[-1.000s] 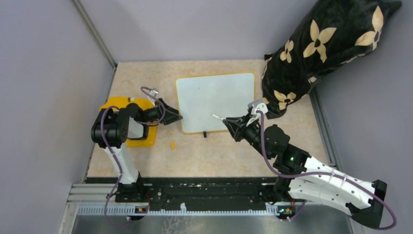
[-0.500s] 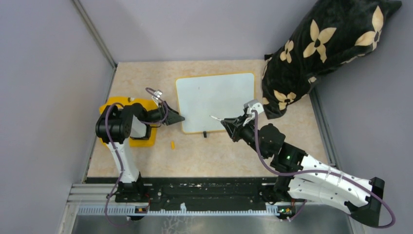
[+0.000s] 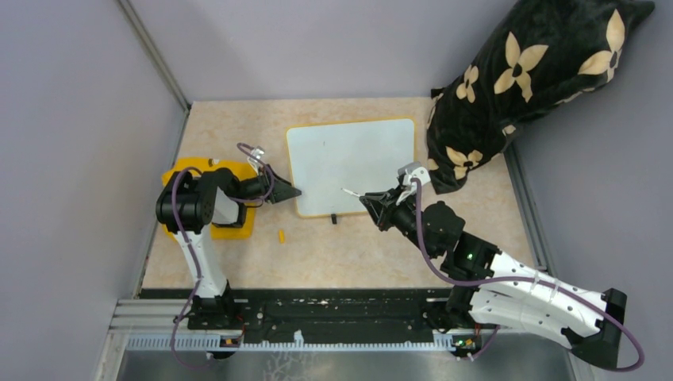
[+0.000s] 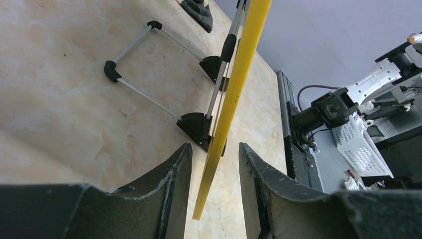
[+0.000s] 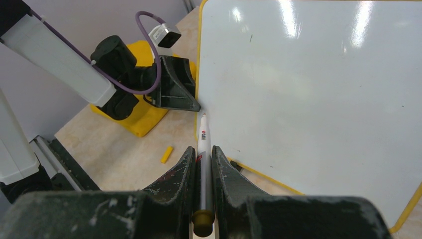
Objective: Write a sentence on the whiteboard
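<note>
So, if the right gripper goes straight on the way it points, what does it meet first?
Probably the whiteboard: the marker in the right gripper aims at its edge near the left gripper; depth is unclear.

Left pincer [image 3: 294,192] shifted slightly right, now straddling the whiteboard [image 3: 353,159] at its near-left rim. Right pincer [image 3: 367,198] with pen [image 3: 353,193] nudged slightly left over the board.

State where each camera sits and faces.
Top external: above, behind the bases, looking down at the whiteboard; both arms show.
Left wrist: on the left end effector, looking along its fingers straddling the whiteboard's edge.
Right wrist: on the right end effector, facing the whiteboard over its held pen.
All share the whiteboard.
</note>
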`<state>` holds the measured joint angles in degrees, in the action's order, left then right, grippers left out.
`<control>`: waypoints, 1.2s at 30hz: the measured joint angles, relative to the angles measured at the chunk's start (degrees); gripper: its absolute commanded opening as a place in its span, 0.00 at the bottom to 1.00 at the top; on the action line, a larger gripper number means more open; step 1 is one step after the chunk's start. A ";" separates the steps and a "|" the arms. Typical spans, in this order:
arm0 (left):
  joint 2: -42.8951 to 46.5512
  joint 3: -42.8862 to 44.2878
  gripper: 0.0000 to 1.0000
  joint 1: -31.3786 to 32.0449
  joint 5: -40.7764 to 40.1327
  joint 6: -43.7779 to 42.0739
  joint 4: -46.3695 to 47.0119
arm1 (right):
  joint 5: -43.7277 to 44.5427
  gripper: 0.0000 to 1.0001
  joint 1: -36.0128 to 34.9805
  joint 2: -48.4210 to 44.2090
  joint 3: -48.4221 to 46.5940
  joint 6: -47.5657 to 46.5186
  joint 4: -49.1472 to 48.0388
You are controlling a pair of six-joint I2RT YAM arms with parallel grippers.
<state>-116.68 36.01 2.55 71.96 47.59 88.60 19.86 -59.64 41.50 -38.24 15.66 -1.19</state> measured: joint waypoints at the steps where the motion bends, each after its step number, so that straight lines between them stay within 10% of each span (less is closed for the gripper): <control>1: -0.04 0.00 0.45 0.00 -0.04 -0.13 -0.02 | 0.00 0.00 0.00 0.00 0.00 0.00 0.00; 8: -1.16 0.09 0.43 0.00 -0.24 -0.76 0.00 | 0.00 0.00 0.00 0.00 0.00 0.00 0.07; 25: -2.89 0.44 0.00 0.11 0.50 -2.82 0.39 | 0.00 0.00 0.00 1.09 -0.02 -0.02 0.20; 36: -2.89 0.48 0.00 0.11 0.61 -4.20 0.44 | 2.40 0.00 0.00 12.07 -5.64 -1.44 -2.71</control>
<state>-119.57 36.49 2.66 72.58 43.40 89.03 22.26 -59.64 53.56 -43.88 14.22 -3.90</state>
